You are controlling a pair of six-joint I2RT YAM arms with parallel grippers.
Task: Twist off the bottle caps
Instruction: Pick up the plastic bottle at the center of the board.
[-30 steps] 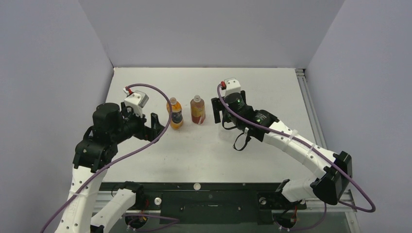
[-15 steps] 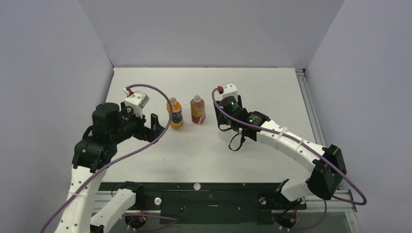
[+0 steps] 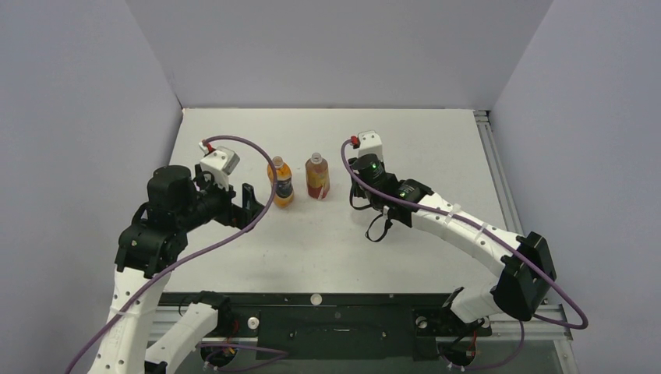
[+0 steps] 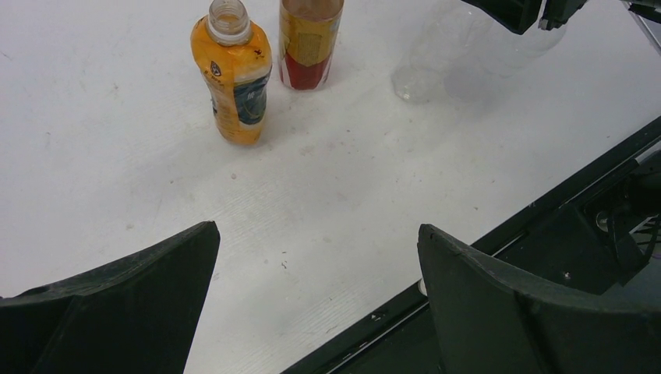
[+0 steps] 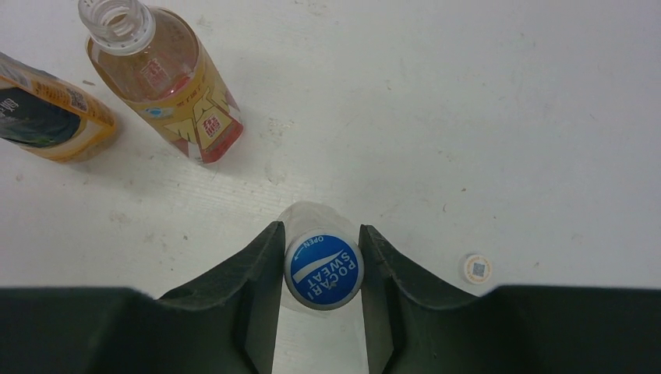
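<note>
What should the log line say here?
right gripper: shut on blue cap of clear bottle | left gripper: open, holding nothing | orange bottle, red bottle: uncapped | loose white cap on table

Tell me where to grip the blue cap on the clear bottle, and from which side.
Grip the blue cap on its round side wall, coming in at a slant from the side and above: the clear bottle stands upright, so the cap faces up. The right gripper is shut on it this way, one finger on each side.
</note>
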